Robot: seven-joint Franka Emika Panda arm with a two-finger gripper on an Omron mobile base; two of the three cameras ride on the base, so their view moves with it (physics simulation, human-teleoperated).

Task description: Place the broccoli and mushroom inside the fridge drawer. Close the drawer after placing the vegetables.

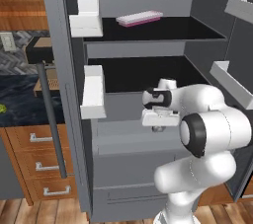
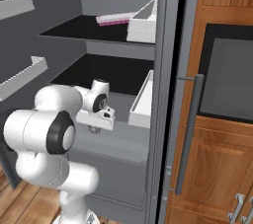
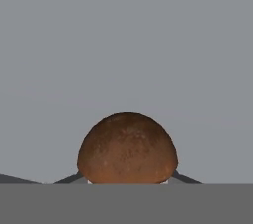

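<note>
Gripping the mushroom [image 3: 127,148], gripper [image 1: 159,128] hangs above fridge drawer [image 1: 128,141]

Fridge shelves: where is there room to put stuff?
The lower shelf looks bare right across. On the top shelf, it is free right of the pink box. The gripper, shut on the mushroom, hangs over the grey drawers below.

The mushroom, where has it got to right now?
The mushroom sits in the hand view, bottom centre, gripped in the robot's hand, which hangs over the grey fridge drawer below the open fridge's dark shelves.
</note>
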